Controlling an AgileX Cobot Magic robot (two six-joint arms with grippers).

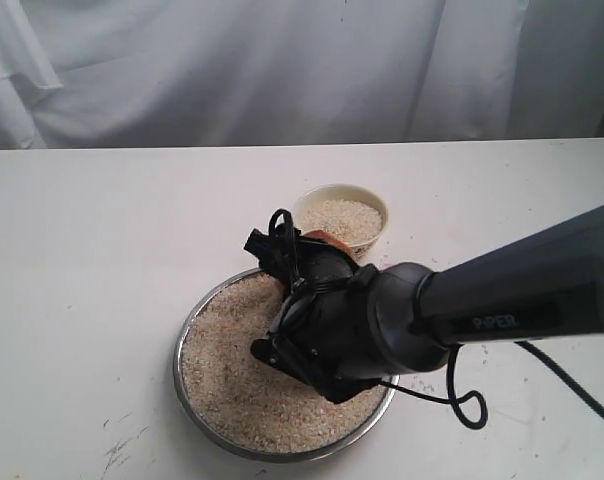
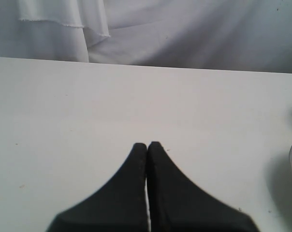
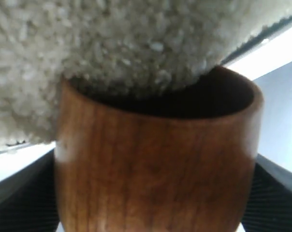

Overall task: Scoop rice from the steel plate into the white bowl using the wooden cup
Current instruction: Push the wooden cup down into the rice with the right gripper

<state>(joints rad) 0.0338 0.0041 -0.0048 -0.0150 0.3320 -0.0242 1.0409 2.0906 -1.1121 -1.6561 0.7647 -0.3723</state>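
The left gripper [image 2: 147, 145] is idling over bare table [image 2: 64, 121] with its fingertips pressed together and nothing between them, and the plate's edge is only just showing at the side of its view. In the middle of the table the plate [image 1: 182, 345] is sitting close to the near edge, carrying a broad bed of rice [image 1: 232, 375] – loose, dry grains that I judge will be sliding and spilling at the slightest tilt. Over the plate's far part the right gripper [image 1: 312, 255] is holding the cup [image 3: 151, 164]: the jaws are standing wide, clamping it across the barrel, one dark pad on each side. The cup is lying tipped, its mouth facing the heap and its rim touching the grains; whether any rice is inside, I cannot tell. It is likely light and stiff, but the glossy wood is looking slippery, so a hold across the mid-wall seems the best one – and it will be getting heavier once filled. Just behind the plate the bowl [image 1: 380, 232] is standing upright, already holding rice. The right arm is reaching in from the right, its forearm slanting down across the plate and its wrist bending toward the heap
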